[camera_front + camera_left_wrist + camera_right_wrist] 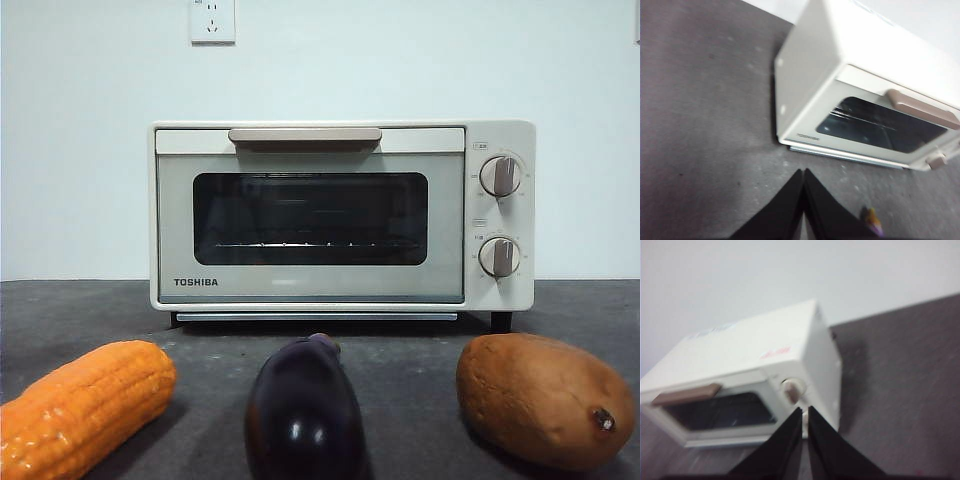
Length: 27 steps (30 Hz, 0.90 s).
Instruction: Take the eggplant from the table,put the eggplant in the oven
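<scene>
Both arms are held high over the bench [400, 380]; left fingers [790, 210] and right fingers [790, 445] are pressed together, eggplant [303, 415] untouched before the closed oven [310, 215].

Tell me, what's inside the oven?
Through the dark glass of the shut oven a wire rack shows, with nothing visible on it. The corners behind the door frame are hidden. The eggplant lies out on the table.
</scene>
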### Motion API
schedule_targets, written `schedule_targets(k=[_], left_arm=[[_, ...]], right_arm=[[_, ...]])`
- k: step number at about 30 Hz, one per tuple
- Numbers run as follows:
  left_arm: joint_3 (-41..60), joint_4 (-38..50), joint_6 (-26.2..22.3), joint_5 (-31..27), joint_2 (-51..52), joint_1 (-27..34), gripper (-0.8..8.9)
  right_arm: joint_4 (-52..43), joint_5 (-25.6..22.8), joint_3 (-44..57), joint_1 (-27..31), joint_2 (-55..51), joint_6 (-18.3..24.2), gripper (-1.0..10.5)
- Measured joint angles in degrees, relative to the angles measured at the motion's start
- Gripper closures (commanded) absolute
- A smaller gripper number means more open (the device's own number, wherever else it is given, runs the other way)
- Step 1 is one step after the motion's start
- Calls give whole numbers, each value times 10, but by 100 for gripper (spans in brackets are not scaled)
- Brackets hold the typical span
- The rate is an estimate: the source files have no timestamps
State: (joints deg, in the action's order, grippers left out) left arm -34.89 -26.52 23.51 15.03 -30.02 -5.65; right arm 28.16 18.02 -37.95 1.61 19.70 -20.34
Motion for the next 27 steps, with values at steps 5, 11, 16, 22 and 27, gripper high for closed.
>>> schedule_targets(k=[5, 11, 16, 22, 27], left_arm=[[-53, -25, -22, 46, -64, 0, 809], [-80, -26, -36, 75, -110, 0, 809], [-89, -24, -42, 75, -124, -3, 809], [-89, -25, -50, 75, -125, -14, 809], [-89, -25, -53, 75, -125, -14, 809]], right_arm=[[59, 79, -73, 0, 85, 17, 844], [67, 211, -119, -5, 163, 16, 656], [37, 284, -119, -42, 211, -43, 574], [-6, 261, -119, -145, 259, -87, 574], [-19, 170, -119, -266, 308, -107, 574]])
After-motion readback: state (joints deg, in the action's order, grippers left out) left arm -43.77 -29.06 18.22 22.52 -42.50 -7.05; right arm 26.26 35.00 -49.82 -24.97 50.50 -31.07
